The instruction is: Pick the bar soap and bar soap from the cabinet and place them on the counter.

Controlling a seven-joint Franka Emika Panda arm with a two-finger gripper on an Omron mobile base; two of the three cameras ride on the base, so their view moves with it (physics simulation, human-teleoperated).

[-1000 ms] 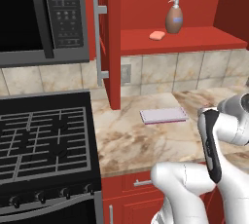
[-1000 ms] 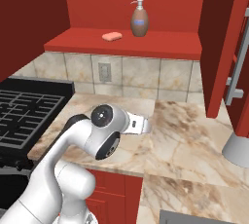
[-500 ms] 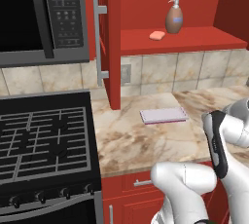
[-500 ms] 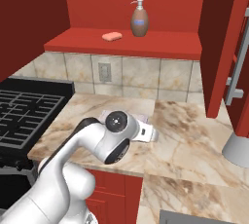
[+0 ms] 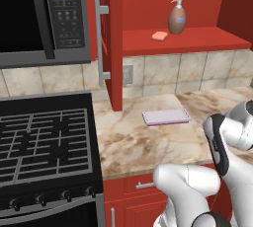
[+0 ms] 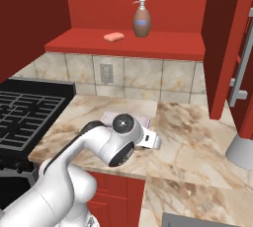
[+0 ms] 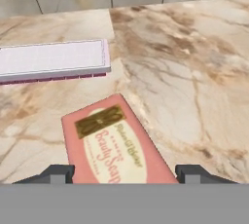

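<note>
A pink bar soap (image 7: 116, 145) with a "Beauty Soap" label lies lengthwise between my fingertips, just above the beige marbled counter (image 7: 194, 72). My gripper (image 7: 125, 173) is shut on it, next to the lavender pad (image 7: 53, 58). In the right base view my hand (image 6: 150, 141) hangs low over the counter (image 6: 192, 137), near its front edge. The other bar soap (image 5: 159, 35) (image 6: 113, 36) rests on the red shelf of the open cabinet (image 5: 197, 38), left of the brown pump bottle (image 5: 176, 18).
The black gas stove (image 5: 44, 142) and the microwave (image 5: 44, 18) stand to the left. An open cabinet door (image 5: 111, 38) with a silver bar handle juts out over the counter's left end. Another open door (image 6: 232, 48) and a grey rounded object (image 6: 242, 149) are at the right.
My arm has shifted a little to the right and lower over the counter with the soap in the jaws. The soap and bottle on the shelf have not moved.
</note>
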